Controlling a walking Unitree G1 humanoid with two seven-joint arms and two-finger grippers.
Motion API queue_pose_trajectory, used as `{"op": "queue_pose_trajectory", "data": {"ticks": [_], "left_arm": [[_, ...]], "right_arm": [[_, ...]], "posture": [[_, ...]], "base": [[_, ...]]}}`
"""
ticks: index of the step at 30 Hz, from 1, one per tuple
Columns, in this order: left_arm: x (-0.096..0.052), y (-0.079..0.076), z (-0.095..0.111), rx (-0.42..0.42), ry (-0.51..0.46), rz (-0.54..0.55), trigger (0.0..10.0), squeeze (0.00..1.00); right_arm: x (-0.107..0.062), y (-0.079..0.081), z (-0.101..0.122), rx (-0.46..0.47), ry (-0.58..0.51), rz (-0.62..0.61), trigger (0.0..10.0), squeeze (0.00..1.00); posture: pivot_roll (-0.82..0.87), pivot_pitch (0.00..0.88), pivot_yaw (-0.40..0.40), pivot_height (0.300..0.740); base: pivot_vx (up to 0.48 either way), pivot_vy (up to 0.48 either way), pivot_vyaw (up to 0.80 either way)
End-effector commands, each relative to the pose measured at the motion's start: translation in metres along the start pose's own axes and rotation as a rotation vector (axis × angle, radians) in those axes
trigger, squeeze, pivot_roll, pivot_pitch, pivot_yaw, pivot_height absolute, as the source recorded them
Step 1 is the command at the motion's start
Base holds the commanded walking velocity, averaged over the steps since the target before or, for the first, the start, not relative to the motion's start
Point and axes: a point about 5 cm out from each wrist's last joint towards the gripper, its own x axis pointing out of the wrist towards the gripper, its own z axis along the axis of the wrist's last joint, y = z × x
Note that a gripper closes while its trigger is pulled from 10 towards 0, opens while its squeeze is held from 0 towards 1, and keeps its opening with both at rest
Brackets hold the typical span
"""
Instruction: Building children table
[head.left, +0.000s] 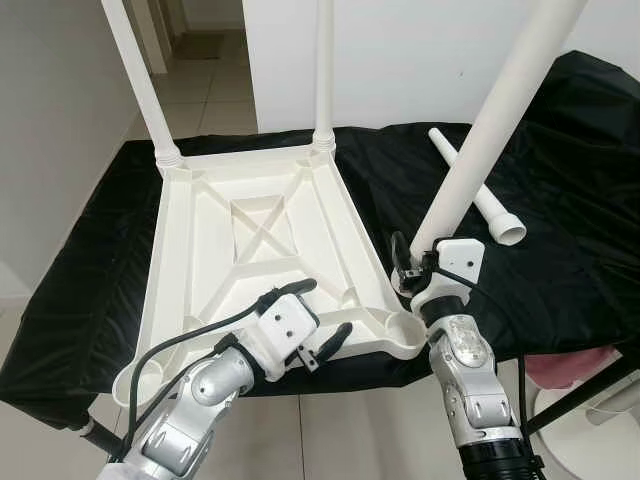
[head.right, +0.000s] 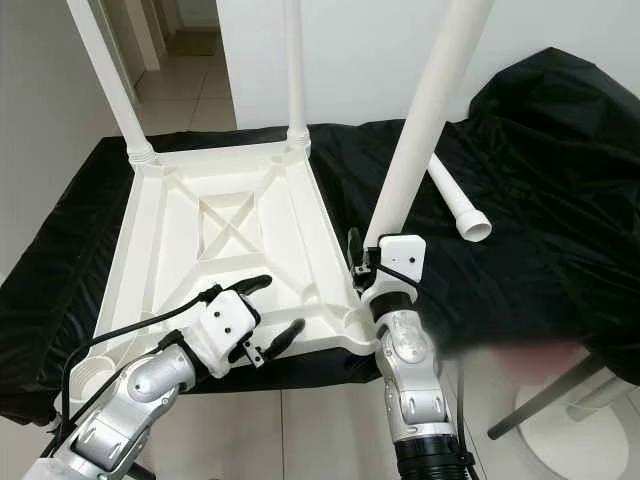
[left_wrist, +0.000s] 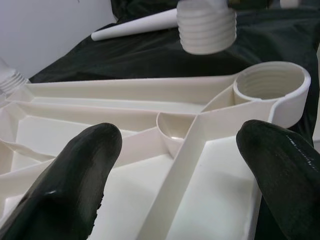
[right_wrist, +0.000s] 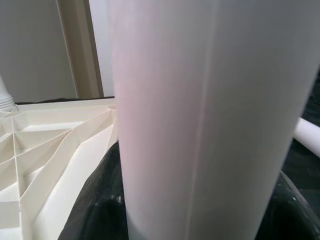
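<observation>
A white plastic tabletop (head.left: 250, 250) lies upside down on a black cloth, ribs facing up. Two white legs (head.left: 140, 80) stand screwed into its far corners. My right gripper (head.left: 418, 262) is shut on a third white leg (head.left: 490, 120), holding it tilted with its threaded end (left_wrist: 206, 27) just above the near right corner socket (left_wrist: 270, 82). My left gripper (head.left: 315, 315) is open over the tabletop's near edge, its fingers (left_wrist: 80, 175) spread on either side of a rib. A fourth leg (head.left: 478, 190) lies loose on the cloth at the right.
The black cloth (head.left: 560, 230) covers a low table and bunches up at the far right. A white wall (head.left: 400, 60) stands behind, with a tiled hallway (head.left: 200, 80) at the far left. A white stool (head.left: 590, 440) and something pink (head.left: 565, 368) sit at the lower right.
</observation>
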Motion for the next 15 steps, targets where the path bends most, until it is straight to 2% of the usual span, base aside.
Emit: {"op": "queue_pose_trajectory", "data": {"ticks": [1,7,9,11,12,15], "left_arm": [[-0.003,-0.005,-0.005,0.026,0.022,-0.062,10.0,0.0],[-0.004,-0.006,-0.007,0.027,0.029,-0.084,10.0,0.0],[-0.008,-0.008,-0.015,0.077,0.071,-0.113,10.0,0.0],[-0.008,-0.008,-0.015,0.077,0.071,-0.113,10.0,0.0],[-0.009,-0.009,-0.018,0.113,0.085,-0.129,10.0,0.0],[-0.009,-0.009,-0.018,0.116,0.085,-0.131,10.0,0.0]], "right_arm": [[0.005,0.0,0.005,-0.004,-0.02,0.004,10.0,0.0],[0.007,-0.001,0.007,-0.01,-0.028,0.003,10.0,0.0],[0.01,-0.004,0.009,-0.021,-0.034,0.001,10.0,0.0],[0.01,-0.004,0.009,-0.021,-0.034,0.001,10.0,0.0],[0.012,-0.006,0.01,-0.031,-0.035,-0.001,10.0,0.0],[0.012,-0.007,0.01,-0.034,-0.036,-0.002,10.0,0.0]], "posture": [[-0.03,0.0,0.04,0.74],[-0.03,0.0,0.038,0.74],[-0.03,0.0,0.033,0.74],[-0.03,0.0,0.033,0.74],[-0.03,0.001,0.029,0.74],[-0.03,0.003,0.029,0.74]], "base": [[0.0,0.0,0.0],[0.0,0.0,0.0],[0.0,0.0,0.0],[0.0,0.0,0.0],[0.0,0.0,0.0],[0.0,0.0,0.0]]}}
